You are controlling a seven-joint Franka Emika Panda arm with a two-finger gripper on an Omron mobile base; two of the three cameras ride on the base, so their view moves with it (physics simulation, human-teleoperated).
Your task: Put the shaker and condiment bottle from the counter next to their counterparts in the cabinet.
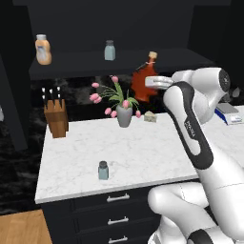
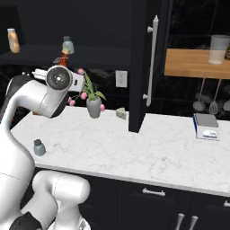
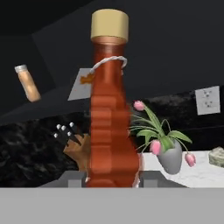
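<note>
Left base view: condiment bottle (image 1: 144, 82), dark red-brown with ridged bulging body, narrow neck and tan cap, raised off the counter (image 1: 143, 157) just below the front edge of the cabinet (image 1: 95, 64) shelf board, held at the gripper (image 1: 153, 86). Small translucent blue-grey shaker (image 1: 103, 170) with grey cap upright near the front edge of the white veined marble. Its twin shaker (image 1: 110, 50) on the dark shelf, well apart from the squat orange bottle (image 1: 43, 49) with white cap at the shelf's left. Grey vase of pink tulips (image 1: 123, 112) and wooden knife block (image 1: 56, 116) at the back of the slab.

Right base view: bottle mostly hidden behind the white wrist; only neck and cap showing. Shaker (image 2: 39, 147) on the marble beside the arm. Blue-and-white box (image 2: 206, 127) flat on the counter to the right; clear tumbler (image 2: 218, 49) on a wooden shelf (image 2: 188, 63).

Hand view: bottle (image 3: 110, 122) upright, filling the centre, white tag tied with cord at the neck. Fingertips (image 3: 151, 179) pressed against both sides of the mid-body, jaws pinching it. Orange bottle (image 3: 28, 83) tilted at left.
</note>
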